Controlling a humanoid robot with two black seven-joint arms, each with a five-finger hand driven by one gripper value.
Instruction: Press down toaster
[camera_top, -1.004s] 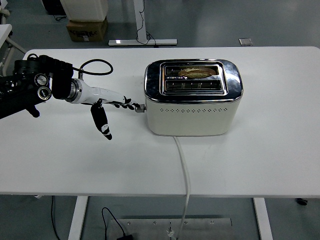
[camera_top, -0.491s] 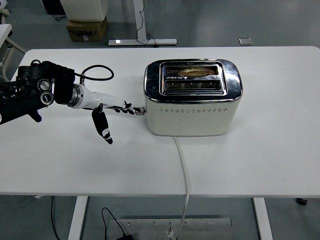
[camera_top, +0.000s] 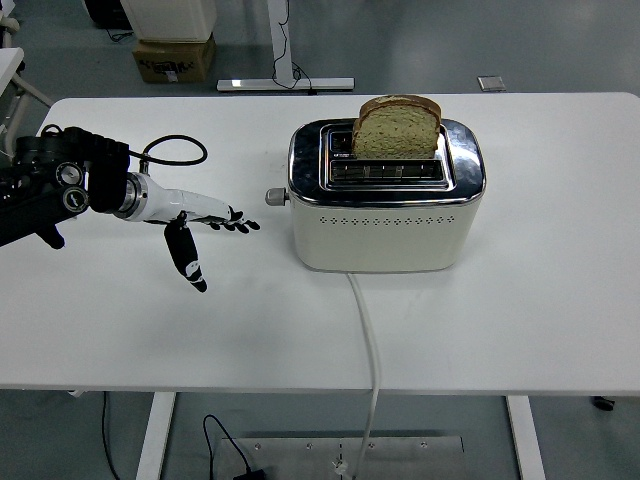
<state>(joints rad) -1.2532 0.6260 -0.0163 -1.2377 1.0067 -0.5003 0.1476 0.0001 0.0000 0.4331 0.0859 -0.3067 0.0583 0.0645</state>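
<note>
Cream toaster, chrome top

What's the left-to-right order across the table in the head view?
Left hand → toaster lever → toaster, with the bread slice standing up out of its far slot.

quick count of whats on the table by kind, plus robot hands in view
toaster: 1
bread slice, standing up out of the rear slot: 1
white power cord running off the table's near edge: 1
robot hand, the left hand, open and apart from the toaster's lever: 1
total: 4
</note>
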